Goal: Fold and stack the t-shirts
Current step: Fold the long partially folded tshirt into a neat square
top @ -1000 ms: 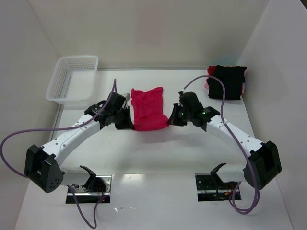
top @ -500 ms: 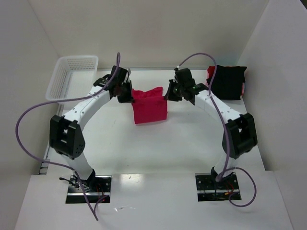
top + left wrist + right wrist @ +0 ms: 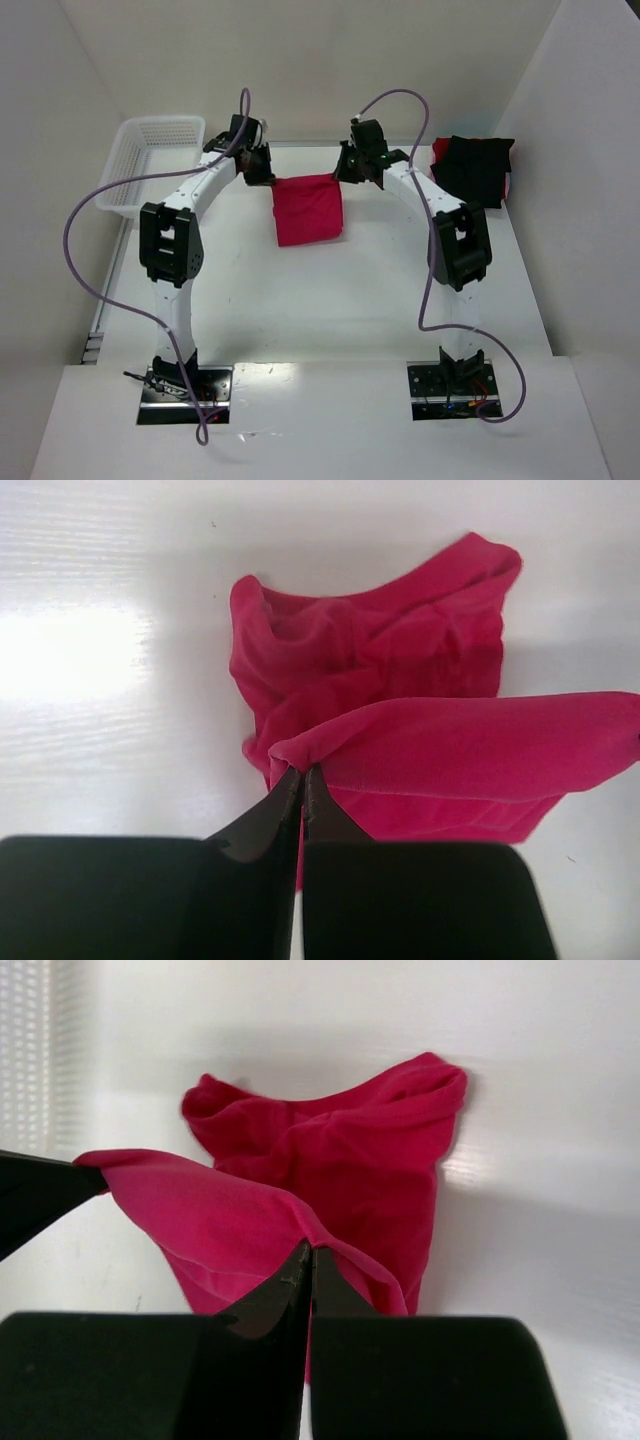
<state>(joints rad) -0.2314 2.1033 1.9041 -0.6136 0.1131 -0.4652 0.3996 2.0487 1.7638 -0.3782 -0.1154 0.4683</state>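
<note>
A pink-red t-shirt hangs stretched between my two grippers at the back middle of the table, its lower part resting on the surface. My left gripper is shut on its left top corner; the pinched fold shows in the left wrist view above the rest of the shirt. My right gripper is shut on the right top corner, seen in the right wrist view with the shirt below. A stack of folded black and red shirts lies at the back right.
A white mesh basket stands at the back left. White walls close in the table at the back and both sides. The arms' bases sit at the near edge.
Both grippers have carried the shirt's near edge toward the back wall, folding it over. Both arms are now stretched far out.
</note>
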